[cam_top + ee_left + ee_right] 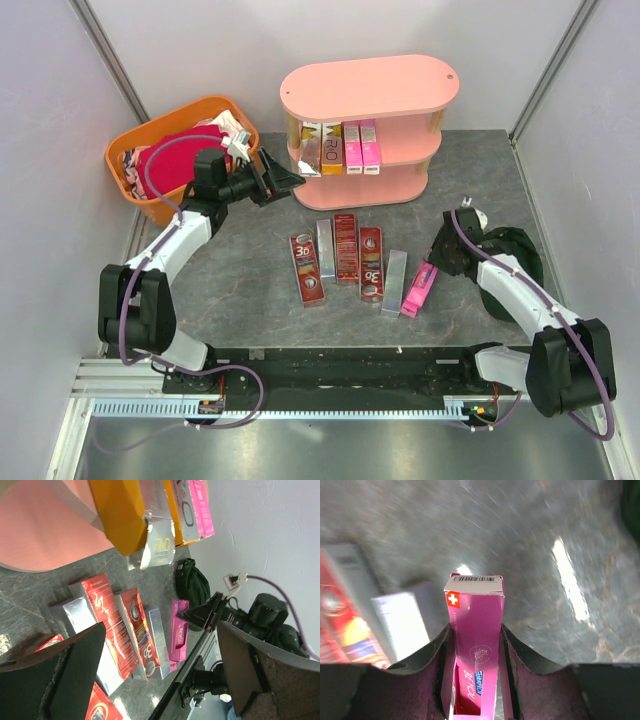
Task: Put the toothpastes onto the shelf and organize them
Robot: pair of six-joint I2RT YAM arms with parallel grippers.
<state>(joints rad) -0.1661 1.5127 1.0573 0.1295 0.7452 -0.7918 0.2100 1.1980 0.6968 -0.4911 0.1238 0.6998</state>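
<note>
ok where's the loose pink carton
Top view, right side: the pink carton ends the loose row, next to a silver carton, held in the right gripper.

Six toothpastes [371, 264] were off the one shelf [370, 85]: three dark red cartons [345, 247], two silver-grey cartons [395, 283], one pink carton [418, 290]. Four lay on it: two pink boxes [352, 147], one yellow-gold box [332, 150], one pale box [311, 148]. One orange basket [125, 160].

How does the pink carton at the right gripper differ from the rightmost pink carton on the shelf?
The gripped pink carton lies lengthwise, low at the table. The shelved pink carton lies flat on the middle tier of the shelf. The right gripper is shut on the gripped pink carton, a finger on each side, while no gripper is at the shelved pink carton. Both are slim, bright pink cartons.
</note>
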